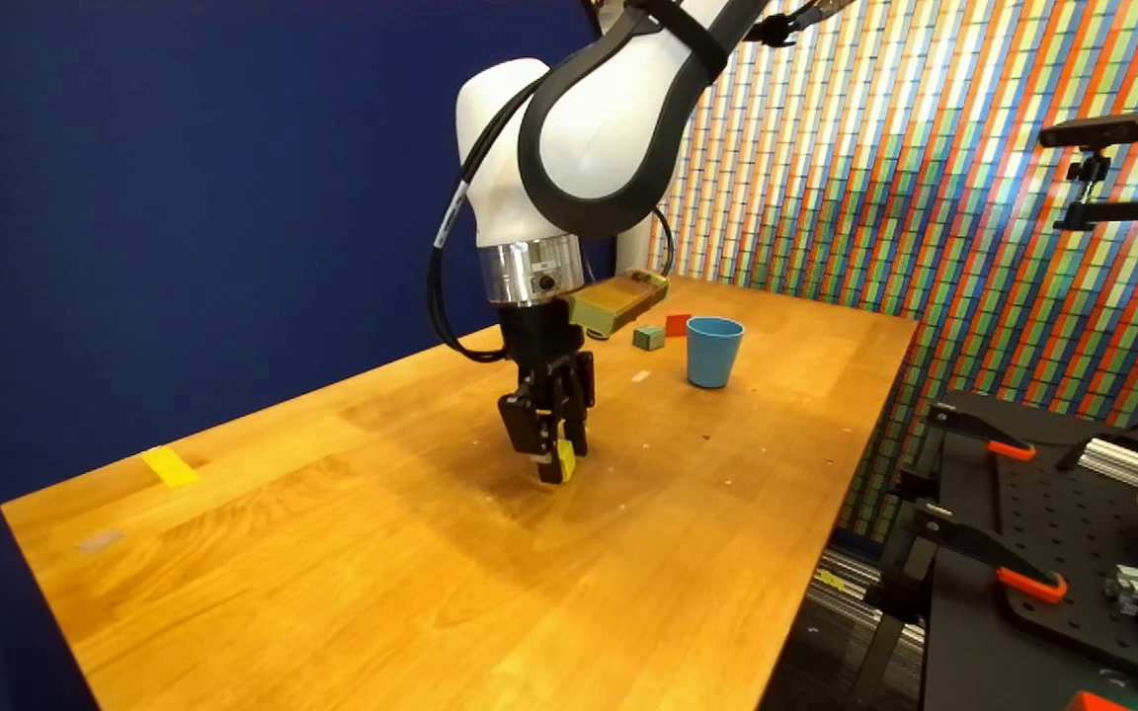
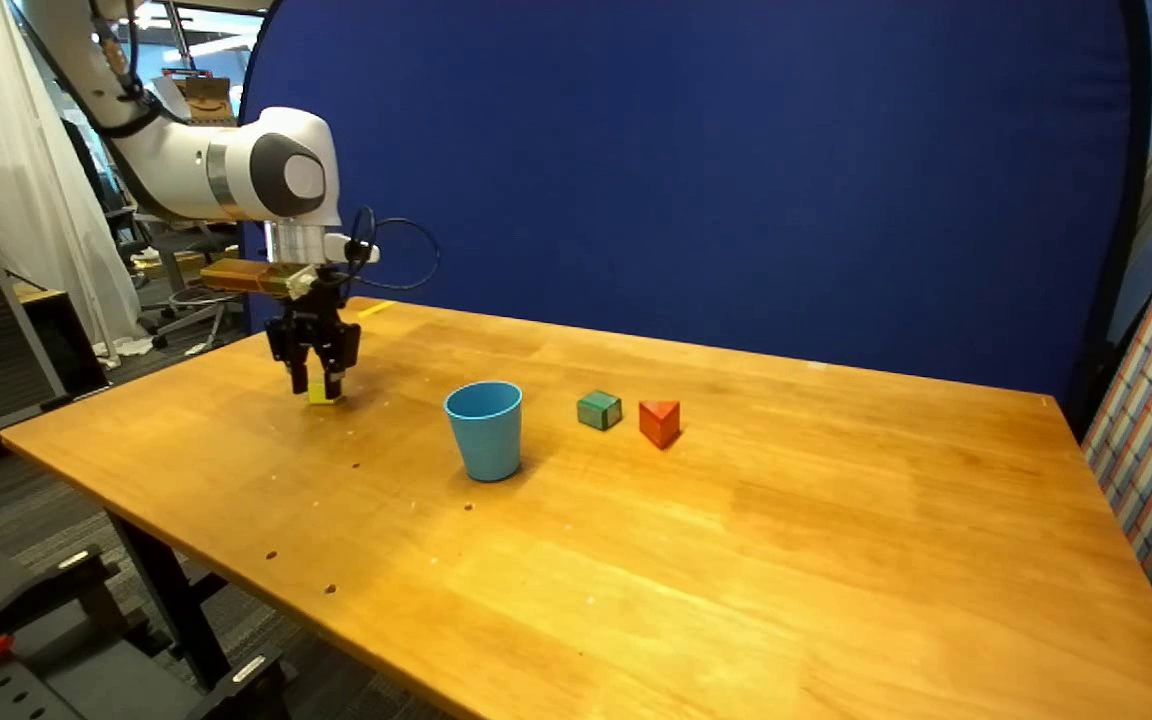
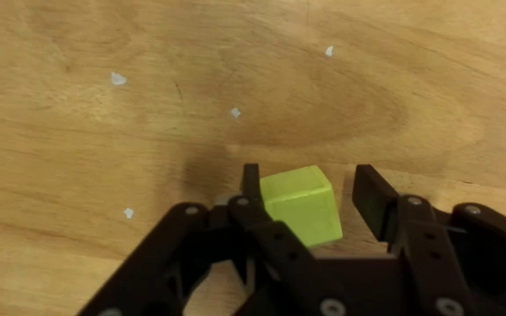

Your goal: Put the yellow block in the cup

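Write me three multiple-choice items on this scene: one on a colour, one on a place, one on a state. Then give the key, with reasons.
1. What colour is the triangular prism sharing the table with the cup?
A) green
B) blue
C) red

2. Where is the yellow block?
A) inside the cup
B) between the fingers of the gripper
C) beside the green block

3. How does the gripper stand?
A) open
B) shut on the yellow block
C) shut on nothing

1: C, its faces look red in an exterior view.
2: B, the wrist view shows it with a finger on either side.
3: A, the table shows between the block and one finger in the wrist view.
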### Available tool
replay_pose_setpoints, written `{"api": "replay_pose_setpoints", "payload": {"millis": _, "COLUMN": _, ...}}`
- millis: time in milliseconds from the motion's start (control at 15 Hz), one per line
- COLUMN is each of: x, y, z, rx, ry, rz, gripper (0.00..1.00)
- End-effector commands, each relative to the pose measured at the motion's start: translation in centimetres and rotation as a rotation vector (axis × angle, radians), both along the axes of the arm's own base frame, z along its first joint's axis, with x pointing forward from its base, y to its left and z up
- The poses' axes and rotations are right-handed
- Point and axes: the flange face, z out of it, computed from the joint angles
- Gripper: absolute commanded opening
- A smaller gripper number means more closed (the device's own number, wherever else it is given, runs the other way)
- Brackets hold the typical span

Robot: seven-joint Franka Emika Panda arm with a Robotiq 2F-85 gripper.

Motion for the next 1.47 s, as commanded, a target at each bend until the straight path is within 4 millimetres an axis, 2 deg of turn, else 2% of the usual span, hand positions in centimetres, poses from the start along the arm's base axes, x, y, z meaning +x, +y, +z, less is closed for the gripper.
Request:
{"api": "replay_pose_setpoints", "payload": {"millis": 0, "x": 1.5, "y": 0.9, "z": -1.1, "rx": -0.031, "ry": -0.042, "rz": 0.062, "gripper": 0.27}}
{"api": "replay_pose_setpoints", "payload": {"millis": 67, "x": 1.5, "y": 0.9, "z": -1.4, "rx": -0.039, "ry": -0.046, "rz": 0.066, "gripper": 0.19}}
{"api": "replay_pose_setpoints", "payload": {"millis": 133, "x": 1.7, "y": 0.7, "z": -0.6, "rx": -0.049, "ry": -0.051, "rz": 0.059, "gripper": 0.15}}
{"api": "replay_pose_setpoints", "payload": {"millis": 200, "x": 1.7, "y": 0.2, "z": 0.1, "rx": -0.057, "ry": -0.059, "rz": 0.046, "gripper": 0.19}}
{"api": "replay_pose_setpoints", "payload": {"millis": 267, "x": 1.9, "y": -1.2, "z": 1.8, "rx": -0.077, "ry": -0.075, "rz": 0.01, "gripper": 0.19}}
{"api": "replay_pose_setpoints", "payload": {"millis": 400, "x": 2.1, "y": -5.1, "z": 5.6, "rx": -0.127, "ry": -0.137, "rz": -0.083, "gripper": 0.19}}
{"api": "replay_pose_setpoints", "payload": {"millis": 600, "x": 2.4, "y": -10.5, "z": 9.5, "rx": -0.202, "ry": -0.204, "rz": -0.206, "gripper": 0.19}}
{"api": "replay_pose_setpoints", "payload": {"millis": 733, "x": 1.6, "y": -14.4, "z": 12.3, "rx": -0.245, "ry": -0.237, "rz": -0.309, "gripper": 0.19}}
{"api": "replay_pose_setpoints", "payload": {"millis": 867, "x": -0.2, "y": -18.2, "z": 14.4, "rx": -0.288, "ry": -0.22, "rz": -0.409, "gripper": 0.19}}
{"api": "replay_pose_setpoints", "payload": {"millis": 1133, "x": -3.4, "y": -23.5, "z": 15.8, "rx": -0.306, "ry": -0.159, "rz": -0.557, "gripper": 0.19}}
{"api": "replay_pose_setpoints", "payload": {"millis": 1400, "x": -5.3, "y": -26.3, "z": 14.6, "rx": -0.299, "ry": -0.109, "rz": -0.634, "gripper": 0.19}}
